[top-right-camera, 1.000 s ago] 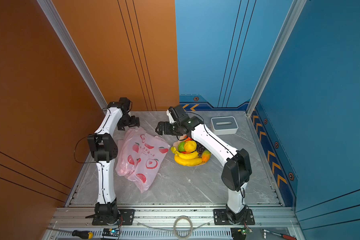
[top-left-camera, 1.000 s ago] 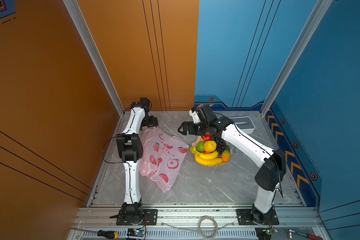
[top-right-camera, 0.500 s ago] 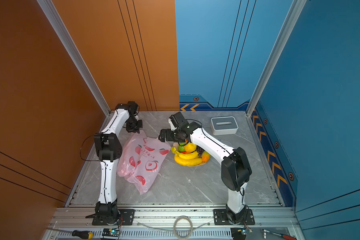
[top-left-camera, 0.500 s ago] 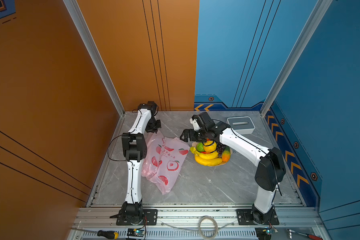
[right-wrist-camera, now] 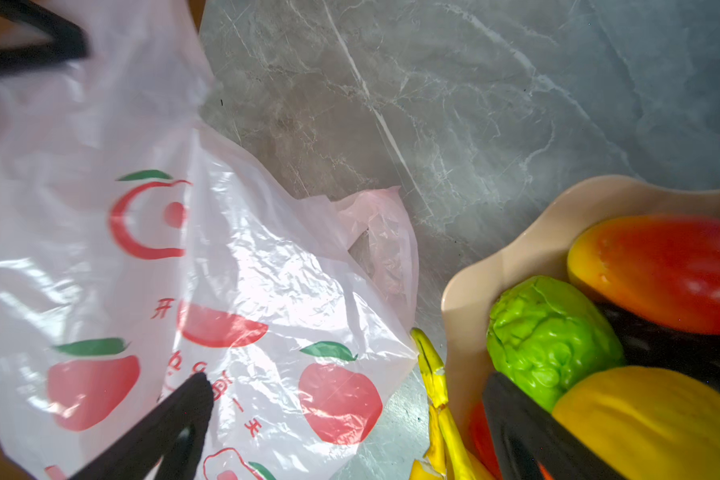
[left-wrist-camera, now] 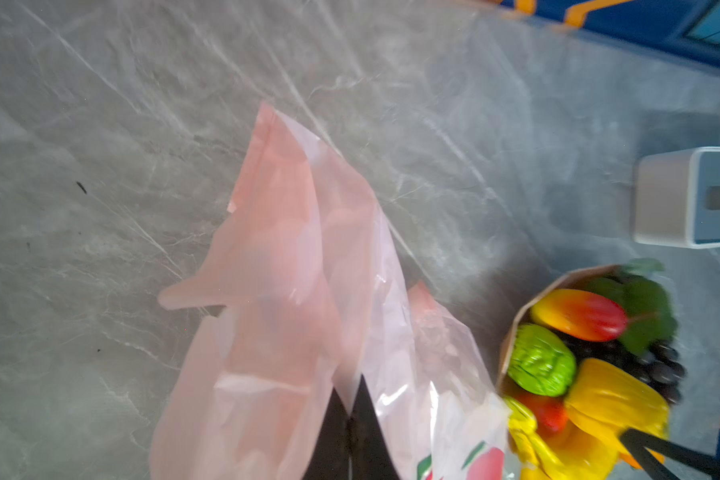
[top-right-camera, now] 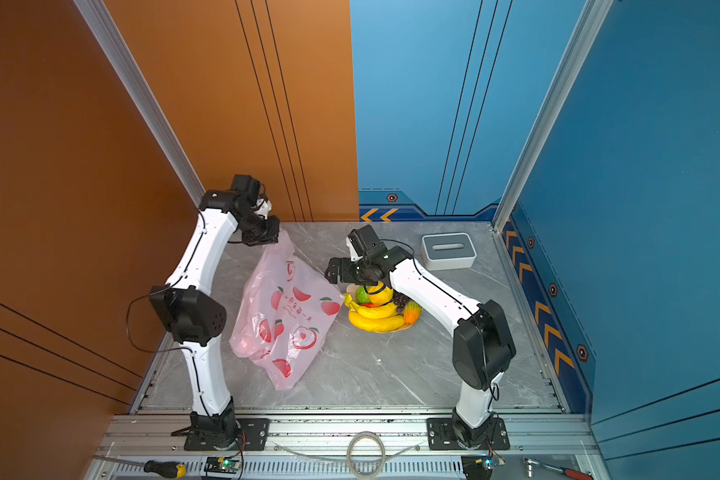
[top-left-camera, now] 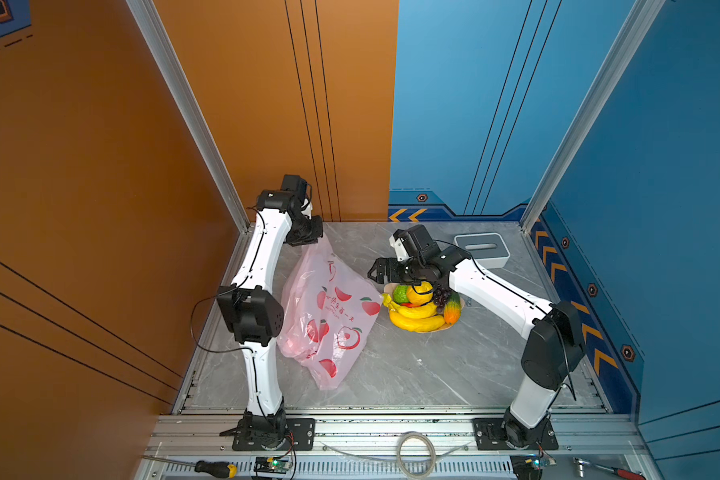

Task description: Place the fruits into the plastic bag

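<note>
only left wrist view shows left gripper [left-wrist-camera: 351, 415] fingers pressed together, pinching pink film at top of bag [left-wrist-camera: 292, 291]; both top views hide that pinch behind wrist. bag top held up, rest lying on table [top-left-camera: 412, 374], just beside bowl [right-wrist-camera: 516, 257] of fruits [top-left-camera: 420, 305]. right gripper [right-wrist-camera: 346, 399] spread wide, holding nothing: one finger over bag, other beside lime [right-wrist-camera: 549, 336].

Pale-pink plastic bag [top-left-camera: 329, 316] lies crumpled, one handle raised, glossy fruits [top-left-camera: 416, 320] heaped just beside it.

Crinkly translucent plastic bag [right-wrist-camera: 267, 270], glossy fruits [right-wrist-camera: 553, 336], smooth marbled tabletop [right-wrist-camera: 474, 83].
</note>
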Controlling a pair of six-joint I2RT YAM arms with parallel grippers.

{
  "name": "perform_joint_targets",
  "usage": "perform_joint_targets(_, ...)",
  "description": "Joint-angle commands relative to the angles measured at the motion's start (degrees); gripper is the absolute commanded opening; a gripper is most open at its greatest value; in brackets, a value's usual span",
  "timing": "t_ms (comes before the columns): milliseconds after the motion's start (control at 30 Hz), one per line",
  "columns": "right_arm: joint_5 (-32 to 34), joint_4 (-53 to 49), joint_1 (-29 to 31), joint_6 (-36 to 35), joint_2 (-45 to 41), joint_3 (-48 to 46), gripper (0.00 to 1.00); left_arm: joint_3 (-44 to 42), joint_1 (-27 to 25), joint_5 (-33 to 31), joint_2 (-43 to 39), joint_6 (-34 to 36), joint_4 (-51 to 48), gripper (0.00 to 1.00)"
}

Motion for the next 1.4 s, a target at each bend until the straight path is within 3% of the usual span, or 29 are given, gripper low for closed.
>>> perform_joint_targets(0, -0.82, -0.89, 0.84, 0.86, 2.76, 2.32, 1.00, -4.75, -0.11, 3.04, -2.63, 0.83, 0.95, 0.00)
perform_joint_targets(100, 0.53, -0.02, 0.61, 1.18, 2.98, 2.61, 1.00, -9.43, -1.55, 7.60, -8.81, 1.35, 6.88, 0.00)
perform_joint_targets(267, 0.37, 4.90, -1.73, 4.18, 0.14, 0.79, 1.00, -11.92, -7.47, 6.98, -17.62, 8.83, 8.91, 0.00)
perform_joint_targets(433, -0.05, 6.33, -4.53, 5.88, -2.97, 0.59, 1.00, -23.03, -10.92, 8.45, -29.97, 11.20, 13.89, 0.00)
perform_joint_targets(500, -3.39, 7.67, -5.94, 6.86, -3.35, 0.16, 1.00, -28.84, -10.95, 10.33, -35.77, 10.94, 18.22, 0.00)
perform_joint_targets(633, -18.84, 22.62, -8.53, 11.08, -5.74, -4.81, 1.00, -35.93, -9.17, 15.28, -43.51, 10.93, 23.63, 0.00)
perform_joint_targets(733, -25.25, 35.87, -10.58, 19.77, -8.08, -10.31, 1.00, -38.82, -6.89, 24.25, -45.79, 10.53, 26.28, 0.00)
perform_joint_targets(833, -28.97, 42.22, -11.93, 24.47, -9.25, -12.81, 1.00, -40.03, -6.37, 30.07, -46.12, 10.17, 27.39, 0.00)
perform_joint_targets(967, -33.68, 48.74, -10.87, 26.84, -11.42, -13.82, 1.00, -41.17, -7.12, 31.78, -46.17, 10.23, 27.38, 0.00)
perform_joint_targets(1367, -35.03, 60.64, -5.67, 34.06, -12.16, -11.47, 0.98, -42.78, -7.98, 32.61, -47.01, 9.69, 26.69, 0.00)
